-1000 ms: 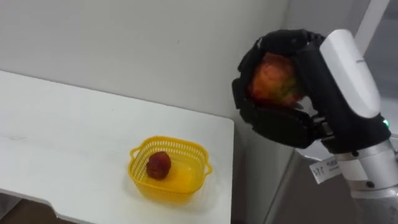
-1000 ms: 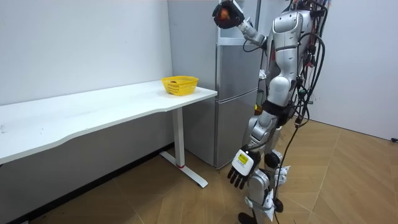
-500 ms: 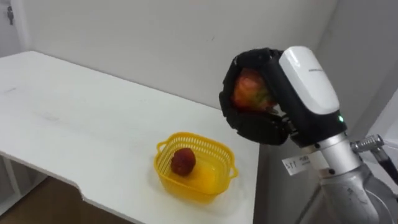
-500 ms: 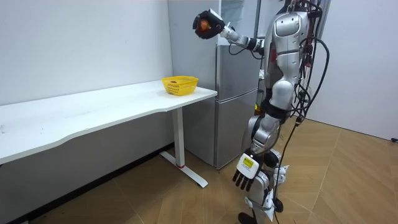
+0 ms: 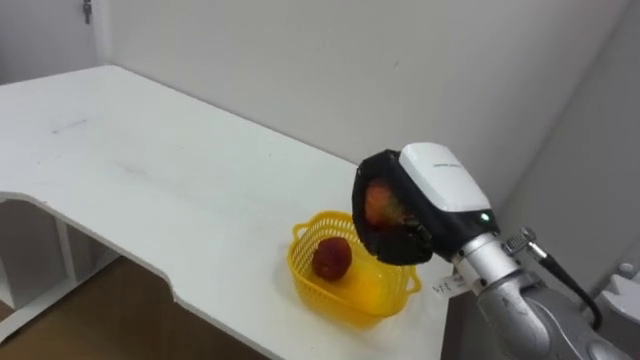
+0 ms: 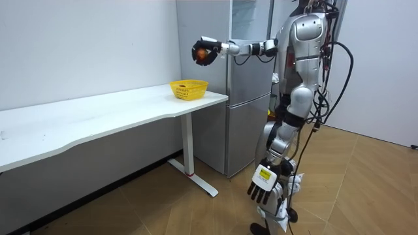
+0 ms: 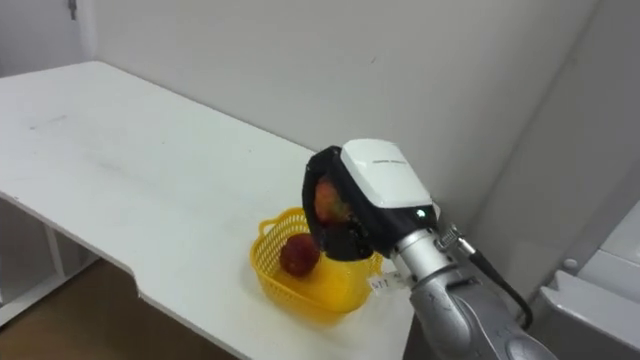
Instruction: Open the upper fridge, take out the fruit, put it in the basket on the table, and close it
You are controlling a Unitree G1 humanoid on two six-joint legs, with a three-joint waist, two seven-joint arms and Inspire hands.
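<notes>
Lowered from fridge height, right hand (image 5: 440, 185) now hovers above yellow plastic mesh basket (image 5: 305, 285) at white desk's (image 5: 150, 170) right end, fingers curled round red-orange round fruit (image 5: 378, 203); release judged imminent. Left hand (image 6: 263, 185) hangs low, fingers relaxed.

Room: plain white wall (image 6: 85, 46) behind a long white table (image 6: 98, 114), and the top runs along it. The top's front edge is wavy rather than straight, with rounded corners. One white leg (image 6: 188, 140) stands near the table's end on a flat foot (image 6: 199, 183). A silver fridge (image 6: 248, 124) stands just beside that end, with a horizontal door seam across its front. The floor (image 6: 366, 189) is light wood parquet in a herringbone pattern. A dark baseboard (image 6: 98, 194) runs along the wall under the table. A second white wall (image 6: 385, 65) is on the room view's right. Light is even and diffuse, with a soft shadow under the tabletop.
</notes>
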